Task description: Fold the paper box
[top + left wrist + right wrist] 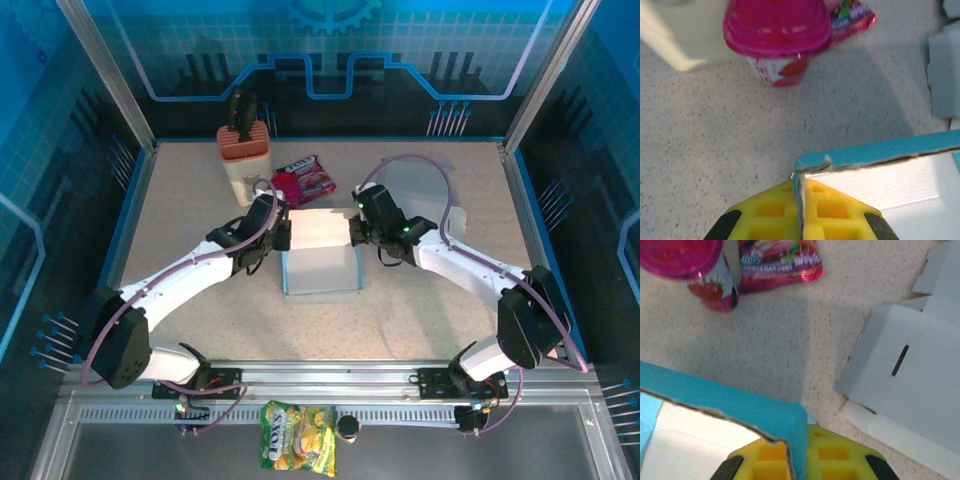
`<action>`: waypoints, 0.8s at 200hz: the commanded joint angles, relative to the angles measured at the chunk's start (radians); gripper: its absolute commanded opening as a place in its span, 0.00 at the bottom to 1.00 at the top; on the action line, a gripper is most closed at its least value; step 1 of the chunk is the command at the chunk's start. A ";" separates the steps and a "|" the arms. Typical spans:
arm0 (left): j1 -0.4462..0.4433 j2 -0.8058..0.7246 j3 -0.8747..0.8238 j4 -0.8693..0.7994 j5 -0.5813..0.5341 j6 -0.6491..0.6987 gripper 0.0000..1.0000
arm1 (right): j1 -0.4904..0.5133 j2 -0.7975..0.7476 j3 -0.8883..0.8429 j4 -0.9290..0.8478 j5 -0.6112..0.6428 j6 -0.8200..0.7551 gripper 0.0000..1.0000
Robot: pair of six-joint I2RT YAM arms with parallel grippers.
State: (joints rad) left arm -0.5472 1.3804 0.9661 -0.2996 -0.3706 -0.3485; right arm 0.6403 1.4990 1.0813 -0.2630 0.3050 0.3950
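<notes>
The paper box (322, 262), blue outside and white inside, stands open-topped in the middle of the table. My left gripper (283, 232) is at its far left corner and my right gripper (355, 232) at its far right corner. In the left wrist view the yellow fingers (770, 210) of my left gripper (801, 192) are shut on the box's thin side wall (801, 200), just below the blue rear wall (880, 152). In the right wrist view my right gripper (799, 447) is shut on the blue side wall (797, 440) at the box's corner (725, 400).
A pink yoghurt cup (285, 185) and a snack packet (312, 175) lie just behind the box, next to a beige knife block (245, 150). Flat white cardboard (420, 200) lies at the back right. A yellow snack bag (298, 436) rests on the front rail.
</notes>
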 commanded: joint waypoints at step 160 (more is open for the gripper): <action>-0.002 -0.085 -0.489 0.862 0.177 0.009 0.00 | 0.185 0.011 -0.444 0.888 0.143 0.020 0.00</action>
State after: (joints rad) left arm -0.5190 1.3266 0.5137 0.4389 -0.3439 -0.3161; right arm 0.7574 1.5036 0.6552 0.4606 0.4828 0.4446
